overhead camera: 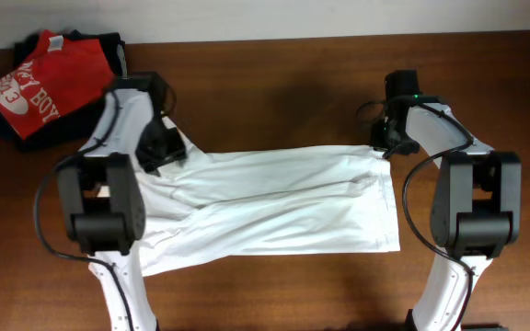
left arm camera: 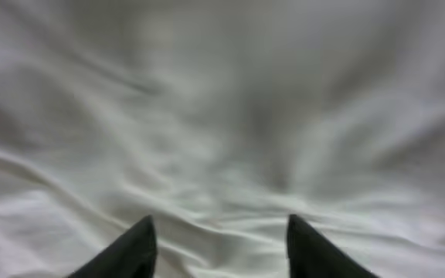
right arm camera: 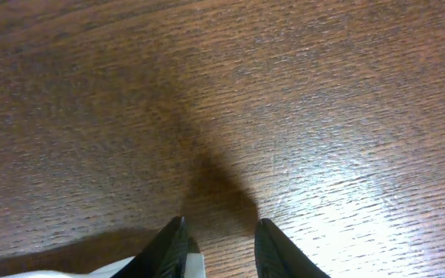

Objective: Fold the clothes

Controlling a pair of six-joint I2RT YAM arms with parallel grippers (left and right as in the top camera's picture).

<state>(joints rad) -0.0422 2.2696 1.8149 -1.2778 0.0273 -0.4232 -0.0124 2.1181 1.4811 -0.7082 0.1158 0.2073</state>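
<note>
On my left wrist feed I see only the white T-shirt [left arm camera: 222,116], rumpled in soft, blurred folds that fill the frame. The left gripper [left arm camera: 221,247] shows two dark fingertips [left arm camera: 134,251] at the bottom edge, spread apart, with cloth visible between them.

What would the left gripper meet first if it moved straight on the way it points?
The white T-shirt: the left gripper, jaws apart, points straight at its wrinkled cloth; distance unclear.

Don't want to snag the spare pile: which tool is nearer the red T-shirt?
Left. The left tool is over the end of the white T-shirt closest to the red T-shirt. The right tool is at its opposite end, far across the table.
</note>
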